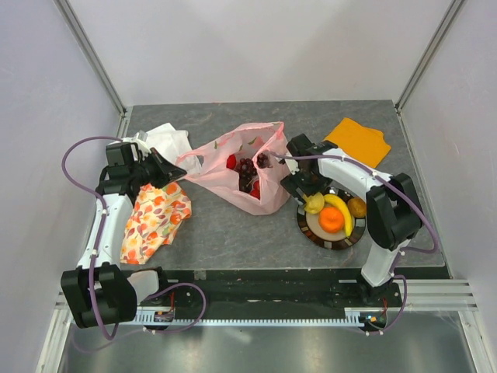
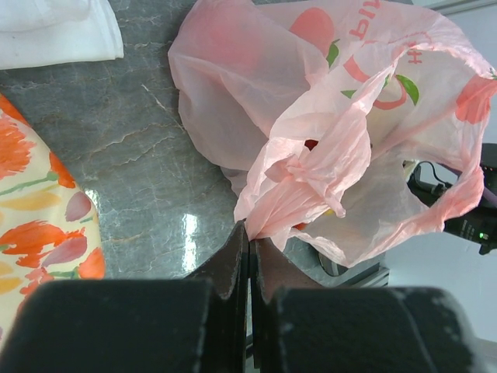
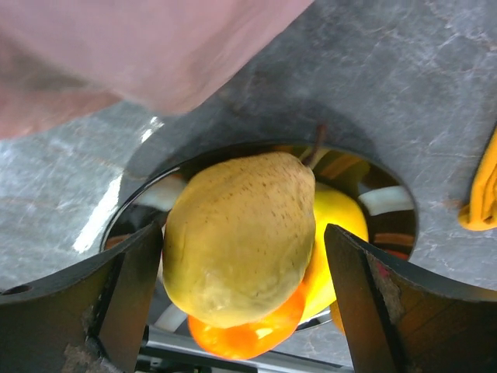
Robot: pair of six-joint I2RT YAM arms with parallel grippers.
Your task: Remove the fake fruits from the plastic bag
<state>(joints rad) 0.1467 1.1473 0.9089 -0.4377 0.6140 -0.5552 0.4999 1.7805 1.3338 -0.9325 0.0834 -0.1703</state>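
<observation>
The pink plastic bag lies mid-table, mouth open, with a dark grape bunch and red berries inside. My left gripper is shut on a bunched edge of the bag, with its fingertips pinching the film. My right gripper is open over the dark plate. Its fingers stand either side of a yellow-green pear, with a gap on the right side. The pear lies beside an orange and a banana. The plate also holds a brown oval.
A floral orange-patterned cloth lies by the left arm, and a white cloth lies behind it. A plain orange cloth lies at the back right, beyond the plate. Frame posts and walls close in the table.
</observation>
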